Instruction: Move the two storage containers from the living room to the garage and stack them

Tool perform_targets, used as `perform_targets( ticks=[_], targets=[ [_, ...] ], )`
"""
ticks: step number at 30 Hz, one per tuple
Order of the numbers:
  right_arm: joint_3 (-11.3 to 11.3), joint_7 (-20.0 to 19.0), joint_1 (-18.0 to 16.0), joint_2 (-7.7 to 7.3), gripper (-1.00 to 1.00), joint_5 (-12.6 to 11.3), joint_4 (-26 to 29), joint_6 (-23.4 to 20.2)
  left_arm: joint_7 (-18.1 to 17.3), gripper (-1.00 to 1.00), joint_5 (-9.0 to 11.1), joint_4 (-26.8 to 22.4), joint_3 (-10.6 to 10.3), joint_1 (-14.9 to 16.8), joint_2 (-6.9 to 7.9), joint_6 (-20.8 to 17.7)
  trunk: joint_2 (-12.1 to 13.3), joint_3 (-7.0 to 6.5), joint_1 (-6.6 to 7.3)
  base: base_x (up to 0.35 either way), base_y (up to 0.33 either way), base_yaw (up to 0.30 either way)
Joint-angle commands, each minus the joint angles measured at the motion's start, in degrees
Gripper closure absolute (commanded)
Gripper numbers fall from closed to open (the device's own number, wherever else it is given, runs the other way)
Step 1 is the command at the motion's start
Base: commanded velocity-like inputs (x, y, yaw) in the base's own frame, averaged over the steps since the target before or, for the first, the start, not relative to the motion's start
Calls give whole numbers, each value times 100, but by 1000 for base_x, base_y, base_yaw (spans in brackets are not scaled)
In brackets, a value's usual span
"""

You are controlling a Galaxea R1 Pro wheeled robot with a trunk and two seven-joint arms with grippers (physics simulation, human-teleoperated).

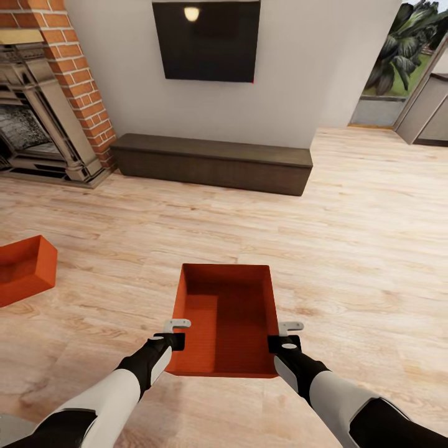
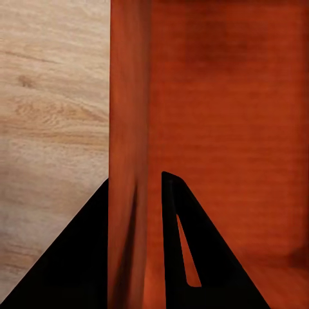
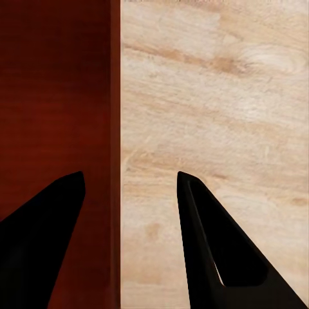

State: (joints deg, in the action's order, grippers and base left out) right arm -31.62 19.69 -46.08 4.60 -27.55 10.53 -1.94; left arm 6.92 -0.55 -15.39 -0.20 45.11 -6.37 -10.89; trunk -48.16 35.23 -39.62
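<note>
Fireplace (image 1: 37, 106) brick fills the far left of the living room, and near it on the left edge a second storage container (image 1: 23, 269) lies on the light wood plank floor (image 1: 361, 249), partly cut off by the frame. A dark low bench (image 1: 211, 162) runs along the far wall under the black wall TV (image 1: 206, 38).

In the near centre sits the other storage container (image 1: 227, 317), orange-red and open-topped, between both arms. The left end effector (image 1: 175, 334) straddles its left wall: the left wrist view shows one dark finger (image 2: 183, 251) inside the bin and the other outside, with the thin wall (image 2: 129, 154) between them, narrowly spaced around it; whether the pads press it cannot be told. The right end effector (image 1: 286, 335) stands at the right wall, its fingers (image 3: 219, 244) spread wide, one over the bin's interior and one over the floor, the wall edge (image 3: 114, 154) between them and apart from both.

Far right, a doorway opens onto greenery (image 1: 404, 43).
</note>
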Motion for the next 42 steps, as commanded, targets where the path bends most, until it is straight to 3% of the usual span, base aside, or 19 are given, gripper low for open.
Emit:
perform_targets(
  ticks=[1,33,42],
  targets=[
    [149,-202,-6,-3,100,57,72,-26,55,100,-41,1,73,-3,4,-44,38,-14,22,0,0,0],
    [147,-194,-6,6,100,57,72,-35,51,100,-41,-12,73,-3,10,-36,1321,-588,725,0,0,0],
    [154,-194,-6,6,100,57,72,-33,43,100,-50,-27,64,-3,12,-36,1321,-588,725,0,0,0]
  ],
)
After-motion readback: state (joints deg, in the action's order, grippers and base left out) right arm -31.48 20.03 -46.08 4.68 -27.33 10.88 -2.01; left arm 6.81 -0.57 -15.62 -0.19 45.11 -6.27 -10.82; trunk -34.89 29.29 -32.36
